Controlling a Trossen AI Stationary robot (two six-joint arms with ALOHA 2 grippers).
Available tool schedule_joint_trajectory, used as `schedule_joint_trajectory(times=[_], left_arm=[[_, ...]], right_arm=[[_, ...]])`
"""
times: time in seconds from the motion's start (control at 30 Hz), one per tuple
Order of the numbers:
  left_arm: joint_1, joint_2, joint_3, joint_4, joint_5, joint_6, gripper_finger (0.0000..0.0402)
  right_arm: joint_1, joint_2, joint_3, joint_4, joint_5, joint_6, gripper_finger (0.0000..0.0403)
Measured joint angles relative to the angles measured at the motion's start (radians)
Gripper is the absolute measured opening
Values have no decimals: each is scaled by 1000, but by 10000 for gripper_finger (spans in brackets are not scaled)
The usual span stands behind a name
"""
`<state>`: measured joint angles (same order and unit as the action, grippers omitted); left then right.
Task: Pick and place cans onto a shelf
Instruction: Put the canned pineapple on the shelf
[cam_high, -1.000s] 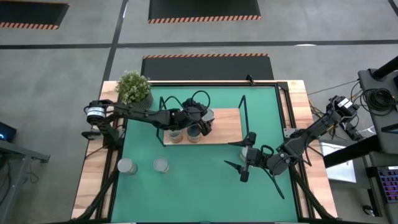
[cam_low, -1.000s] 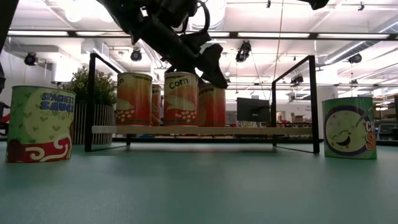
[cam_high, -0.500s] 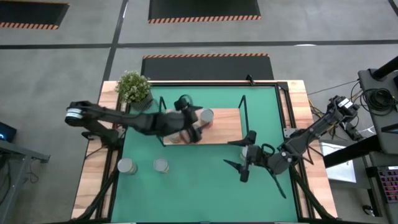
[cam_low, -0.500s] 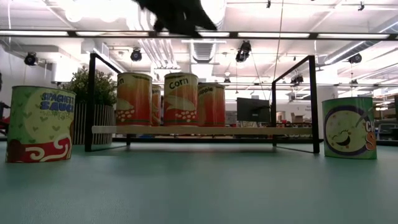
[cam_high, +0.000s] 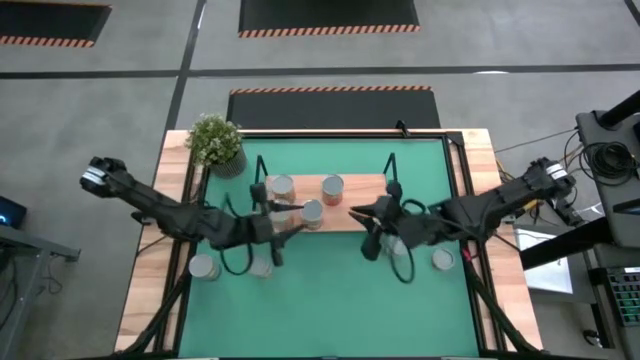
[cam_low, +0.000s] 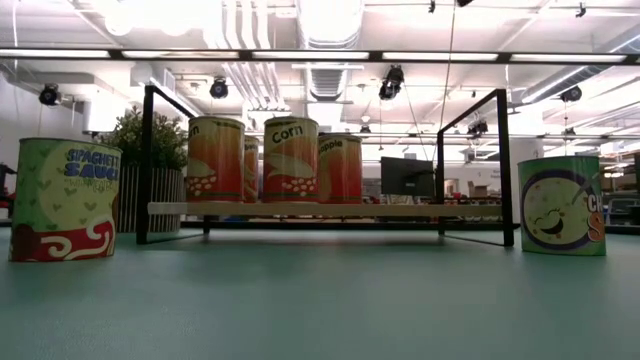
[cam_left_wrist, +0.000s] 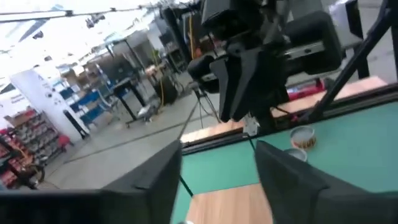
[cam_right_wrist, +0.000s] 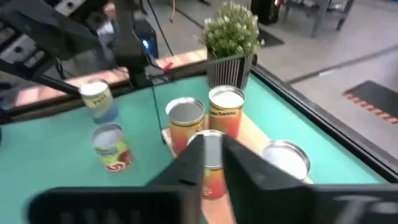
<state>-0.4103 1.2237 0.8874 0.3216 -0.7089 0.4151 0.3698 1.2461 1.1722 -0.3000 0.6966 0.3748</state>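
- High view: the left end effector (cam_high: 272, 240) hangs over the green surface (cam_high: 330, 300), just in front of the shelf (cam_high: 362, 190). A loose can (cam_high: 261, 266) sits right beside it and another (cam_high: 203, 267) stands farther out.
- Left wrist view: its fingers (cam_left_wrist: 155, 183) are spread apart with nothing between them.
- High view: the right end effector (cam_high: 368, 228) hovers at the shelf's front edge. The grouped cans (cam_high: 312, 210) on the board are near it and one lone can (cam_high: 442, 260) stands on the surface behind it.
- Right wrist view: its fingers (cam_right_wrist: 186, 168) are drawn almost together, gripping nothing, and point at the shelved cans.
- Low view: neither end effector shows; a "Corn" can (cam_low: 290, 160) stands upright on the shelf.
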Motion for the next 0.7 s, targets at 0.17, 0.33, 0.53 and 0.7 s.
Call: schedule_joint_trajectory(times=[0.17, 0.33, 0.53, 0.7], left_arm=[[1, -118, -119, 129, -28, 42, 71], [1, -215, -187, 130, -26, 15, 6], [0, -287, -230, 131, -26, 9, 17], [0, -319, -246, 132, -26, 6, 8]], right_arm=[[-110, 69, 111, -163, -91, 28, 13], [-232, 160, 207, -343, -182, 56, 9], [-369, 259, 254, -459, -335, 63, 9], [-445, 322, 262, -526, -418, 62, 9]])
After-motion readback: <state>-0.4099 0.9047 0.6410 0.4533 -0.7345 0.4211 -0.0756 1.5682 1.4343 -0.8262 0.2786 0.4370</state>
